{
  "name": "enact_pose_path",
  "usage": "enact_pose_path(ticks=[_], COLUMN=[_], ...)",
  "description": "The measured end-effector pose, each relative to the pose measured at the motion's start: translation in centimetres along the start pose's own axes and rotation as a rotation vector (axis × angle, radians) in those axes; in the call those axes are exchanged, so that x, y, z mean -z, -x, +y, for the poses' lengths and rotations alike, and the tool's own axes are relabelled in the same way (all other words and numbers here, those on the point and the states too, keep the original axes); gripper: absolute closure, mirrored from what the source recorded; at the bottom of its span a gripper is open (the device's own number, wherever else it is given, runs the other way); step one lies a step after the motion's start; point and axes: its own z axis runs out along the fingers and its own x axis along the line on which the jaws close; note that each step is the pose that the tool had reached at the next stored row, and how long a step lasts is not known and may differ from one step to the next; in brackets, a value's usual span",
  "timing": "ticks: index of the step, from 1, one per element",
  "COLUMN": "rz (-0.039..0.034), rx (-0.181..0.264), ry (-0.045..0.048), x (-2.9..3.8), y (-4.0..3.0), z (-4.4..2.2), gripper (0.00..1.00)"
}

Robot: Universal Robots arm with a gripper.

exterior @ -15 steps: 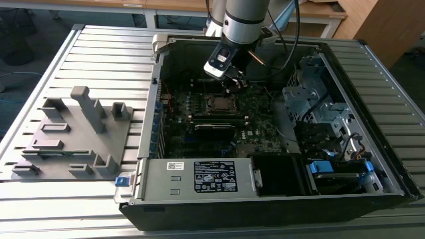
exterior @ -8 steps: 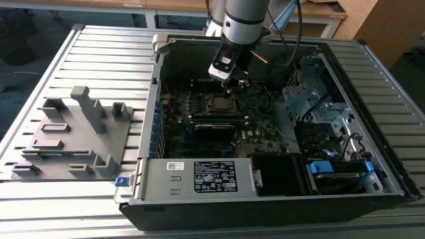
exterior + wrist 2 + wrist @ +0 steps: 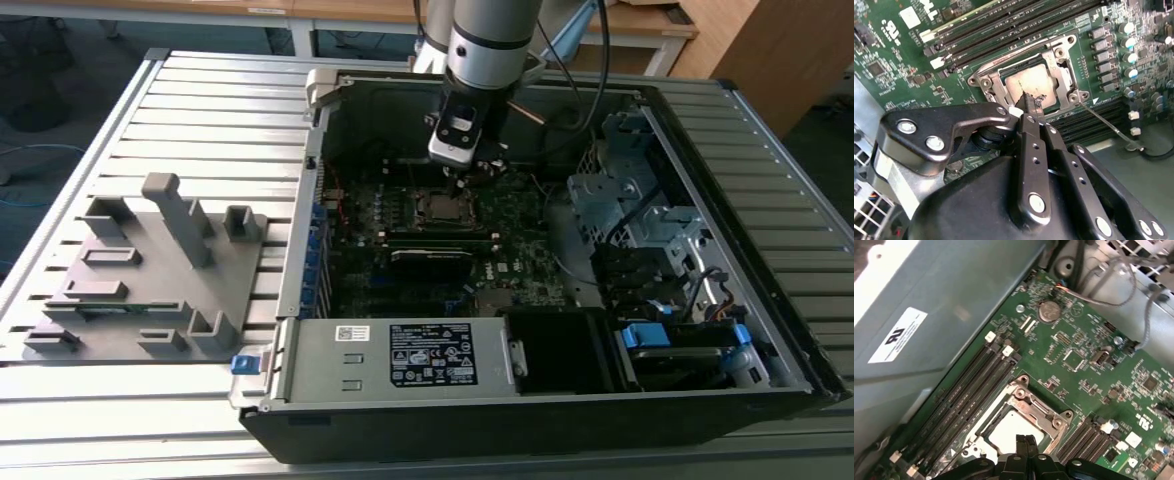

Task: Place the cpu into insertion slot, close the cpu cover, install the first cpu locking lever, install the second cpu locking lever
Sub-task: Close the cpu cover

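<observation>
Right at the tips of my gripper (image 3: pixel 1029 103), which is closed on nothing, the cpu (image 3: pixel 1026 82) sits in the insertion slot (image 3: pixel 1009 73), the cpu cover (image 3: pixel 1062 65) lying flat around it. A thin wire lever (image 3: pixel 1104 120) juts away beyond.

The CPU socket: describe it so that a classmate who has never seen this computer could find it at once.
Look into the open black computer case at the dark green motherboard lying inside. On the board, beside the long black memory slots, sits the square silver metal socket frame. Only it holds a dull silver-grey square chip in its open middle.
</observation>
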Motion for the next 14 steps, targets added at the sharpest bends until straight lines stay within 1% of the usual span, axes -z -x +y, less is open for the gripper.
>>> enact_pose_path(ticks=[6, 12, 14], rz=[0.0020, 0.0019, 0.0018], rx=[0.056, 0.057, 0.065], ry=[0.0013, 0.0012, 0.0009], x=[0.00, 0.00, 0.00], y=[0.00, 0.00, 0.00], z=[0.00, 0.00, 0.00], gripper=[0.90, 0.90, 0.90])
